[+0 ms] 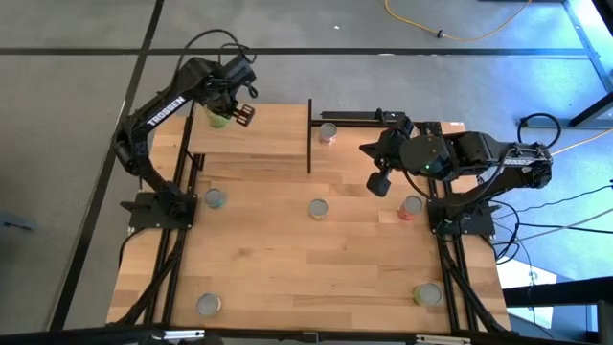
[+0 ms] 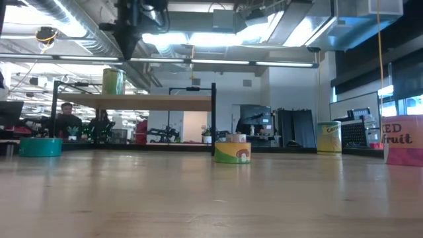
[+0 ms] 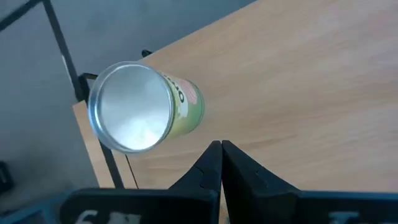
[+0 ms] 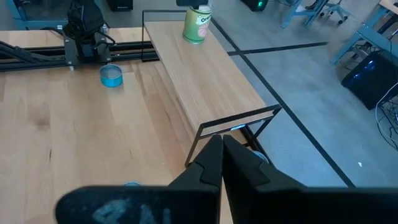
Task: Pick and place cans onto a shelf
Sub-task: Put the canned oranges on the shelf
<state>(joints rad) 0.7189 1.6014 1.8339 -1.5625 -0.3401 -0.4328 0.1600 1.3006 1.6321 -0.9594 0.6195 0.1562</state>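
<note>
A green-labelled can (image 1: 218, 117) stands upright on its base on the light-wood shelf (image 1: 257, 142), near the shelf's far left corner; it also shows in the left wrist view (image 3: 146, 107) and the low view (image 2: 114, 81). My left gripper (image 1: 245, 114) hovers just to the right of this can, shut and empty, its fingertips (image 3: 221, 149) apart from the can. My right gripper (image 1: 380, 183) is shut and empty above the table, right of the shelf's black end panel (image 1: 309, 134). Its shut fingers (image 4: 221, 147) point toward the shelf (image 4: 199, 68).
Other cans stand on the tabletop: a teal one (image 1: 215, 197), one mid-table (image 1: 318, 208), a red one (image 1: 410, 206), a yellow-green one (image 1: 427, 293), one at the near left (image 1: 208, 305), and one beyond the panel (image 1: 329, 132). People show in the room behind (image 2: 66, 119).
</note>
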